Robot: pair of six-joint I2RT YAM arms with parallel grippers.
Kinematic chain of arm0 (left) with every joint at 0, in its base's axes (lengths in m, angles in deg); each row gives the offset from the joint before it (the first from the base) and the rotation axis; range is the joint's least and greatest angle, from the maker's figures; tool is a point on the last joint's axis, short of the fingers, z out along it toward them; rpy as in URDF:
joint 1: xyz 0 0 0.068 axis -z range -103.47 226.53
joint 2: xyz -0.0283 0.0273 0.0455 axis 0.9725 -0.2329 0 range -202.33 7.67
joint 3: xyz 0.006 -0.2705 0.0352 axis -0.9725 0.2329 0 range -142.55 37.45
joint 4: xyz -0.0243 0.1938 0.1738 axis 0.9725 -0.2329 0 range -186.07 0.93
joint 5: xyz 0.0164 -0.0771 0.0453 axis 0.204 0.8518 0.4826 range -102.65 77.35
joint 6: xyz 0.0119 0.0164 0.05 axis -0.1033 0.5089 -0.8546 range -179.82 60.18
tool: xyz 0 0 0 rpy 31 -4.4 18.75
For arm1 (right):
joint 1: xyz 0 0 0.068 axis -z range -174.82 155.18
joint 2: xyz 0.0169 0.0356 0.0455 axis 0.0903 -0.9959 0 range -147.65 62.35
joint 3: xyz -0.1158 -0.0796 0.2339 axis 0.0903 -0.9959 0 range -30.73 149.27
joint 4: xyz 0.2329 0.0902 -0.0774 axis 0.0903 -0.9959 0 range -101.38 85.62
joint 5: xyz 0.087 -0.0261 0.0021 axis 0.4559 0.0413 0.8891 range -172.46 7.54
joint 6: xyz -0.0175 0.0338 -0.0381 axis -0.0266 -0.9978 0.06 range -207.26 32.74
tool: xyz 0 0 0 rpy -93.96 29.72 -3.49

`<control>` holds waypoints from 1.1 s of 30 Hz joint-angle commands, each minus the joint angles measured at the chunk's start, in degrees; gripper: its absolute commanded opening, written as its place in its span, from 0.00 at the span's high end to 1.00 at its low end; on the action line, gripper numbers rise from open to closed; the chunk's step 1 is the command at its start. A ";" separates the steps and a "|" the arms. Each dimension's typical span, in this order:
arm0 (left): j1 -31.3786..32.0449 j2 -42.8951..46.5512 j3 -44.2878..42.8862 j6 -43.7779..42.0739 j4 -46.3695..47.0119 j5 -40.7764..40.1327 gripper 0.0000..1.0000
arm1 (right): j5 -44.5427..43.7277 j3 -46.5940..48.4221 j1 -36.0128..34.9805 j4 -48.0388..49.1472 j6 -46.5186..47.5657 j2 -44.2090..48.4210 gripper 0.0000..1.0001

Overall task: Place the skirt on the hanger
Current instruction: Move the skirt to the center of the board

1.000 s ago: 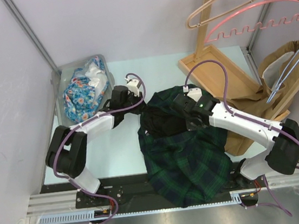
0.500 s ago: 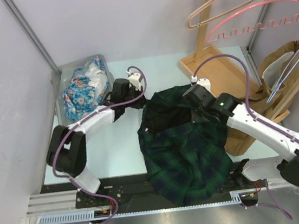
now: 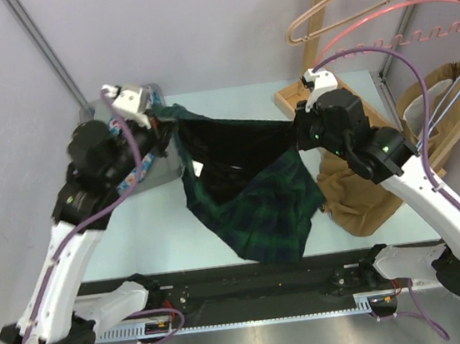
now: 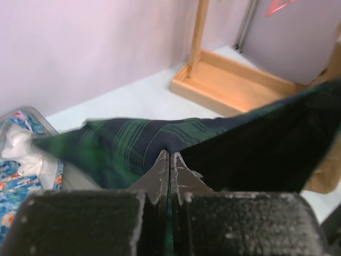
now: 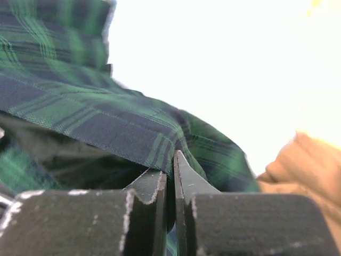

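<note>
A dark green plaid skirt (image 3: 254,198) with a black lining hangs stretched in the air between my two grippers, its hem drooping toward the table. My left gripper (image 3: 159,118) is shut on the waistband at the left end; the band shows in the left wrist view (image 4: 133,141). My right gripper (image 3: 301,134) is shut on the waistband at the right end, and the plaid band shows in the right wrist view (image 5: 106,130). A tan hanger (image 3: 344,3) and a pink notched hanger (image 3: 405,25) hang from the wooden rack at the back right, above and beyond the skirt.
A bin of floral clothes (image 3: 132,163) sits at the back left under my left arm. The wooden rack base (image 3: 348,111) stands at the back right. A tan garment (image 3: 359,198) lies heaped at the right under my right arm.
Both arms have lifted and drawn apart, raising the skirt off the table and pulling its waistband taut. The left gripper moved up and left over the bin, and the right one up and toward the back.
</note>
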State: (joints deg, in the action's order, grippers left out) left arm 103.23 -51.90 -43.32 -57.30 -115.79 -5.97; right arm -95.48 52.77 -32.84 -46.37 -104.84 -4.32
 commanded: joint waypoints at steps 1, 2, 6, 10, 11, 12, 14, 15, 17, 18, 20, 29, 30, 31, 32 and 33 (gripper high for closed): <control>-0.42 5.42 -5.17 -2.26 -7.63 -0.26 1.00 | 1.32 9.03 1.10 2.45 5.98 0.67 1.00; -0.42 6.21 -6.14 -2.43 -8.34 -0.09 1.00 | 1.67 10.61 1.80 1.84 6.94 -0.03 1.00; -0.42 6.75 -6.34 -2.09 -9.93 1.23 1.00 | 2.73 15.19 2.86 1.57 8.09 -2.23 1.00; -0.33 6.75 -1.33 0.54 -8.18 3.86 1.00 | 0.80 13.98 3.30 0.17 6.25 -3.81 1.00; -0.42 6.84 -0.19 1.16 -7.48 4.30 1.00 | 0.28 12.84 3.65 0.16 5.46 -3.73 1.00; -0.42 6.58 1.83 1.69 -6.95 4.66 1.00 | -0.08 11.78 4.00 0.25 4.06 -3.55 1.00; -0.42 6.05 5.34 2.66 -5.63 5.45 1.00 | 0.27 7.93 4.79 -0.10 2.65 -3.64 1.00; -0.33 5.35 6.58 3.10 -5.45 4.67 1.00 | 0.45 6.60 5.75 -0.28 1.25 -4.16 1.00; -0.33 4.73 9.74 4.06 -4.31 2.30 1.00 | 0.88 2.57 6.64 -1.06 0.19 -5.21 1.00; -0.42 4.29 13.32 5.29 -2.65 1.24 1.00 | 0.89 1.24 7.08 -1.42 -0.17 -6.00 0.99; -0.42 2.45 18.25 6.35 -0.54 0.62 1.00 | 0.54 -0.87 7.43 -2.82 -0.78 -9.78 0.93; -0.33 -7.83 19.18 12.50 7.39 2.73 1.00 | -4.21 -1.85 4.45 -1.60 -0.87 -19.11 0.40; -0.33 -8.28 18.20 12.68 6.78 2.47 1.00 | -4.38 -1.85 3.92 -1.25 -1.05 -18.85 0.34; -0.33 -8.80 17.06 12.59 6.16 2.20 1.00 | -4.47 -1.85 2.87 -1.42 -1.14 -18.49 0.26; -0.42 -9.42 15.22 12.51 5.89 1.85 1.00 | -4.47 -1.85 2.17 -1.59 -1.14 -17.97 0.23; -0.33 -9.77 14.34 11.90 5.28 1.76 1.00 | -4.65 -1.85 1.46 -2.47 -1.14 -17.96 0.21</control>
State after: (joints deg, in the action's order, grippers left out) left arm 103.14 -61.13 -22.38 -46.70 -113.67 -3.53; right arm -97.62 49.56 -28.71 -49.52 -105.70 -25.44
